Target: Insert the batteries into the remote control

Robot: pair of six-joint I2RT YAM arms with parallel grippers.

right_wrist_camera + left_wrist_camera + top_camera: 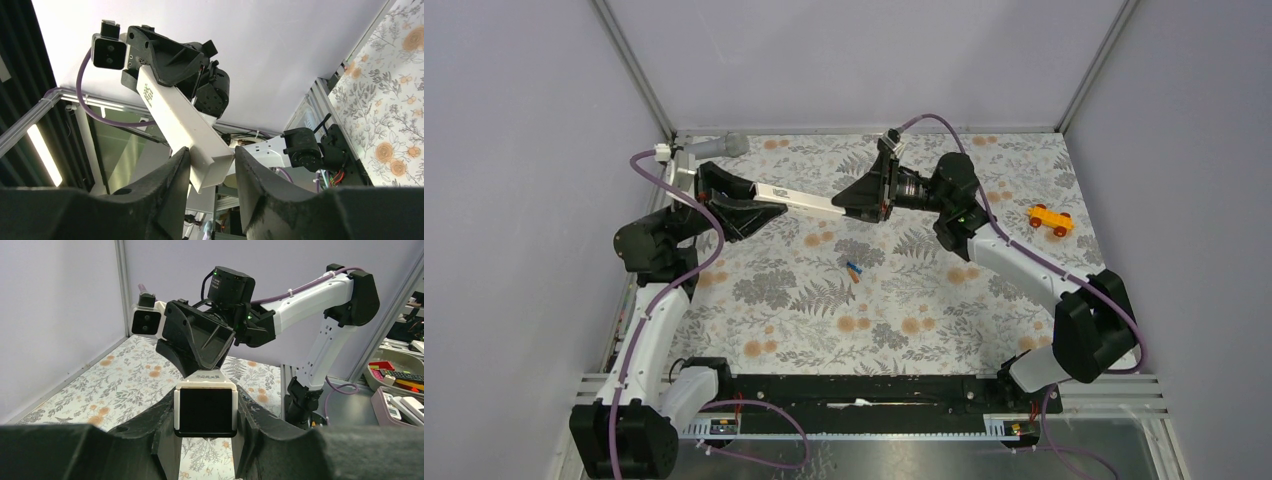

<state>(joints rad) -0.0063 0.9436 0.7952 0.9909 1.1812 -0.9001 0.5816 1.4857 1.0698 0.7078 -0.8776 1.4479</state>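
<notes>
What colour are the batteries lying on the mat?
The batteries are blue and orange; the top external view shows them best.

Both arms are wearing white shells on the long links: left arm (pixel 652 335), right arm (pixel 1014 265). Black housings (pixel 1089 325) are capping my joints. A purple cable (pixel 686 275) is running along my left side; a second purple cable (pixel 944 120) is trailing from my right wrist, a white tie (pixel 290 291) pinning it to the shell. My jaws are showing matte black, moulded and wedge-shaped. A white boxy camera (pixel 146 321) with dark lenses is riding my right wrist. Green lights (pixel 248 317) are glowing on the black wrist motor.
</notes>
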